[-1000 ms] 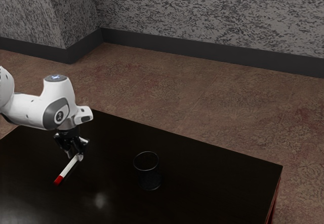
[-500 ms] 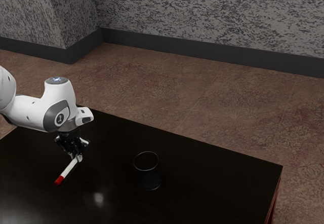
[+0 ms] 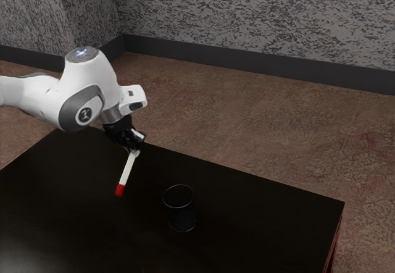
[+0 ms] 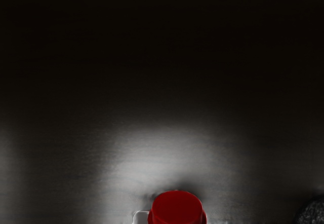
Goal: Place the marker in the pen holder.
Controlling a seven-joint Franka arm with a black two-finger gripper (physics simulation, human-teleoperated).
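Note:
My gripper (image 3: 134, 151) is raised above the dark table in the exterior view, shut on the white end of the marker (image 3: 128, 169). The marker hangs at a slant, its red end lowest and pointing down toward the exterior view's left. To the exterior view's right of it stands the pen holder (image 3: 179, 209), a dark see-through cup with an open top, upright on the table. In the wrist view the marker's red end (image 4: 177, 208) is close below the hand, and a dark rounded piece, likely the pen holder (image 4: 312, 213), shows at the corner.
The dark table (image 3: 265, 223) ends at an edge toward the exterior view's right, with brown floor (image 3: 259, 125) beyond it. A grey patterned wall (image 3: 247, 20) stands behind. A light reflection lies on the tabletop in the wrist view.
My arm has risen and moved toward the exterior view's right, carrying the marker up off the table. The marker now hangs more steeply. The pen holder has stayed put.

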